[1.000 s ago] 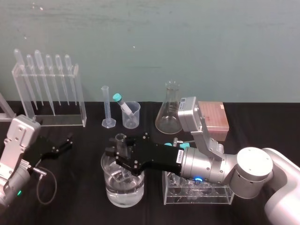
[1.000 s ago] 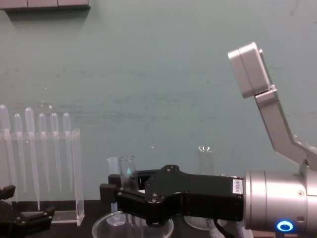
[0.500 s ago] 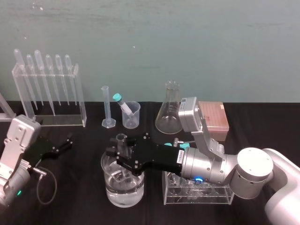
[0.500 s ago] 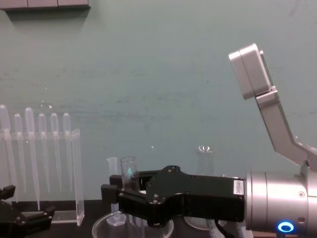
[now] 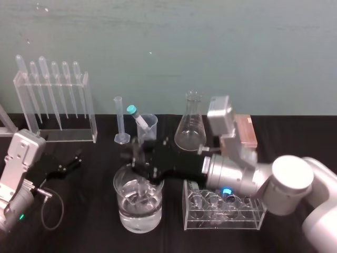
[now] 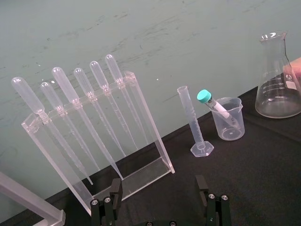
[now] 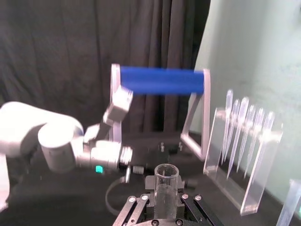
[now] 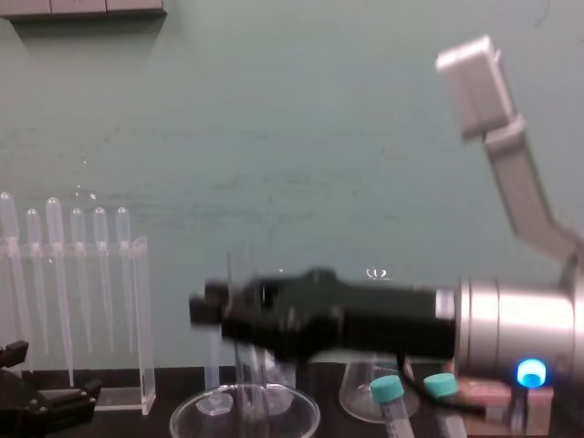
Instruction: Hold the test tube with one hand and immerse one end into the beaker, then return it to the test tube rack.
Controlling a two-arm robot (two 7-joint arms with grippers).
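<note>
Dipping step in hand, with the right gripper [image 5: 141,158] closed around the long clear glass test tube [image 7: 166,181], upright over the wide glass beaker of water [image 5: 126,211], lower end seemingly inside. Next, probably: lift straight above the rim, then carry to the low clear test tube rack [image 5: 246,132] under that arm. Left gripper [image 6: 159,188] parked at left, fingers spread.

Bare desk [image 5: 89,232] left of beaker [image 5: 138,211], toward front edge. Right: clear tube holder [image 5: 224,213] close. Behind: flask [image 5: 190,124], small beaker [image 5: 148,129], cylinder [image 5: 120,120]. Above: right claw [image 5: 138,156] holding test tube [image 7: 166,182].
</note>
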